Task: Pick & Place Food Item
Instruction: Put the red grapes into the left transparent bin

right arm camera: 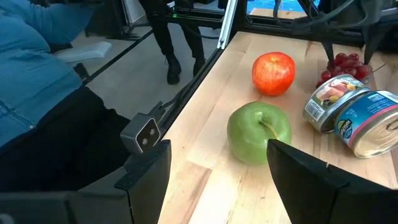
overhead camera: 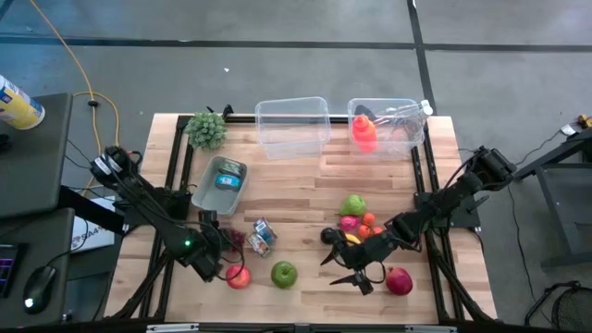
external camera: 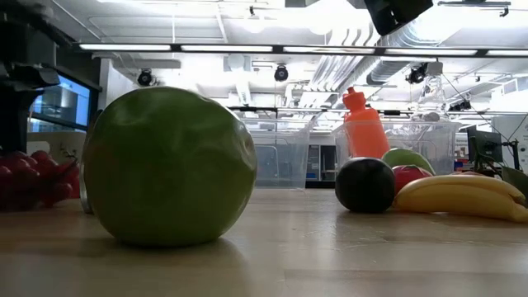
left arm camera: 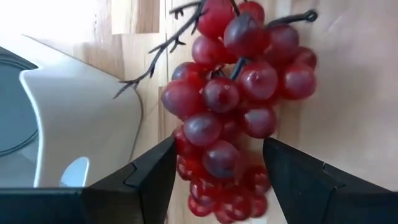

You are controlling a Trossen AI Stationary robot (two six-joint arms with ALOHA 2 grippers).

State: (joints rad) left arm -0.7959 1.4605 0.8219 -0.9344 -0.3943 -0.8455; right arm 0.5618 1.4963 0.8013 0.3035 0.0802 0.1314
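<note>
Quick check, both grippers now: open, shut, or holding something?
Left gripper: open, fingers on either side of the red grapes, not clamped.
Right gripper: open, empty, above the table near the green apple.

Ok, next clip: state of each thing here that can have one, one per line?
left gripper: open, fingers either side of the grapes
right gripper: open, empty, facing the green apple
left bin: upright, lidless, empty
right bin: upright, orange bottle inside
grey tray: holds a can
two cans: on their sides
</note>
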